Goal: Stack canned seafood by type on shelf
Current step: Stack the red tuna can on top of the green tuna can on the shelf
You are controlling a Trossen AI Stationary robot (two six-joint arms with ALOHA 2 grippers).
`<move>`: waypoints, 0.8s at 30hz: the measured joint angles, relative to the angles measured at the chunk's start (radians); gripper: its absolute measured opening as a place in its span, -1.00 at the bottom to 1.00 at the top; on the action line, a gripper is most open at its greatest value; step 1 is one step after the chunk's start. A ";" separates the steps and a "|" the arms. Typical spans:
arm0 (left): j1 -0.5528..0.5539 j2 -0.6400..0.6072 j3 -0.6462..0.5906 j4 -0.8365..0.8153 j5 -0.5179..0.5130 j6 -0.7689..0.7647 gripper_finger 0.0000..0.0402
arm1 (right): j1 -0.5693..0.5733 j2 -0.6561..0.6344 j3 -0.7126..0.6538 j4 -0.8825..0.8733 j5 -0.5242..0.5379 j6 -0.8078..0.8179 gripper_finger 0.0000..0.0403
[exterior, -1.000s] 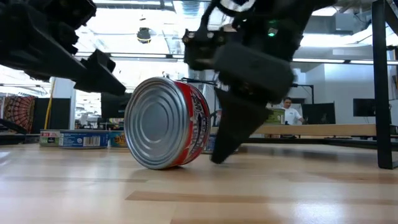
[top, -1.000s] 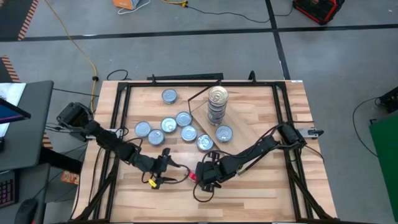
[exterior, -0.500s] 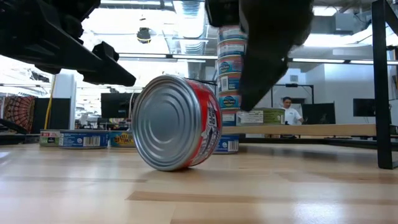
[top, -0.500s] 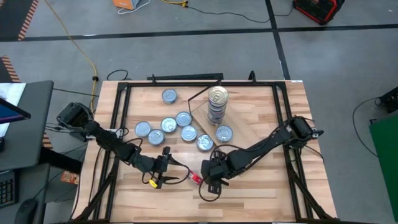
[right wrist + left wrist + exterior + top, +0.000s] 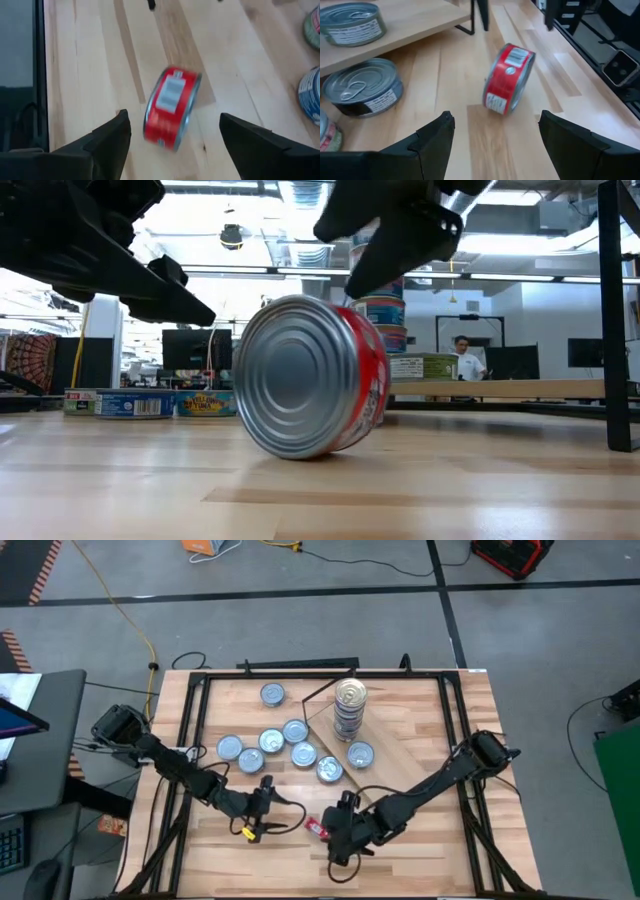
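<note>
A red-labelled tin [image 5: 315,375] stands on its rim at the near middle of the surface [image 5: 420,840], tilted, with bare planks all round it. Its flat silver end faces the low camera, so its short axis runs toward 6 o'clock on the high view's clock. Only the low view shows that end; the wrist views show the red side and white label panel [image 5: 509,78].

The left gripper [image 5: 262,810] sits at the tin's 9 o'clock, jaws spread wide and holding nothing. The right gripper [image 5: 338,836] hangs over the tin, jaws also well apart and empty.

Farther off, toward 12 o'clock, loose silver-lidded tins [image 5: 271,741] lie flat in a cluster. Beyond them, at 1 o'clock, the shelf [image 5: 400,745] carries a tall stack of tins [image 5: 350,708] and one single tin [image 5: 360,754]. In the low view a person [image 5: 464,356] sits far behind.
</note>
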 joint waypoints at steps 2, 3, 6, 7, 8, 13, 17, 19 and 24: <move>0.000 0.000 0.000 0.000 -0.009 -0.009 0.40 | -0.001 0.001 0.000 0.019 0.007 -0.002 0.63; 0.000 0.000 0.000 0.000 -0.009 -0.010 0.40 | -0.001 0.007 0.000 0.030 0.010 -0.003 0.63; 0.000 0.000 0.000 0.000 -0.009 -0.009 0.40 | -0.002 0.035 0.001 0.042 0.014 -0.004 0.63; 0.000 0.000 0.000 0.001 -0.009 -0.009 0.40 | -0.001 0.049 0.000 0.036 0.013 -0.004 0.63; 0.000 0.000 0.000 0.002 -0.009 -0.009 0.40 | -0.001 0.059 0.001 0.036 0.013 -0.004 0.63; 0.000 0.000 0.000 0.002 -0.009 -0.009 0.40 | 0.002 0.077 0.014 0.036 0.015 -0.008 0.63; 0.000 0.000 0.000 0.002 -0.002 0.002 0.40 | 0.002 0.084 0.010 -0.004 0.024 -0.028 0.62; 0.000 0.000 0.000 0.002 0.003 0.011 0.40 | -0.003 0.083 0.012 -0.015 0.026 -0.042 0.60; 0.000 0.000 0.000 0.002 0.005 0.017 0.40 | -0.010 0.083 0.011 -0.058 0.027 -0.178 0.54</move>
